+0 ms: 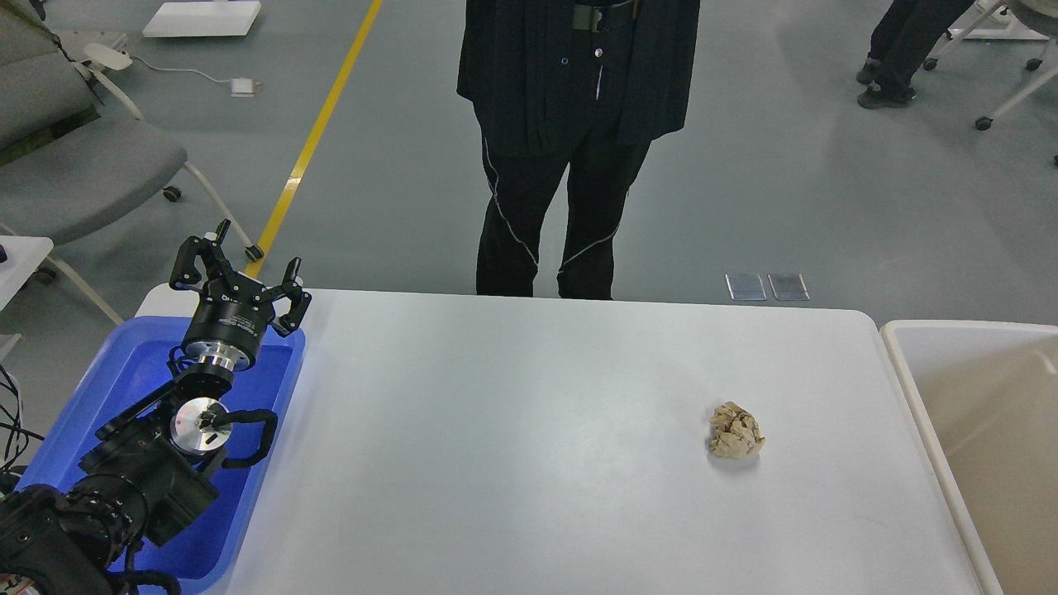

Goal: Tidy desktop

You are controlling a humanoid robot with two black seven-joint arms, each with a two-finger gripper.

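Observation:
The desktop (529, 430) is a wide white tabletop with rounded corners. A crumpled brown paper ball (735, 430) lies on its right half. My left gripper (240, 268) is open and empty, held above the far end of the blue tray (124, 372) at the table's left side, far from the paper ball. My right arm and gripper are out of view.
A beige bin (917, 388) stands off the table's right edge; its visible part shows nothing inside. A person in black (570, 124) stands at the table's far edge. Grey chairs (74, 165) stand at the far left.

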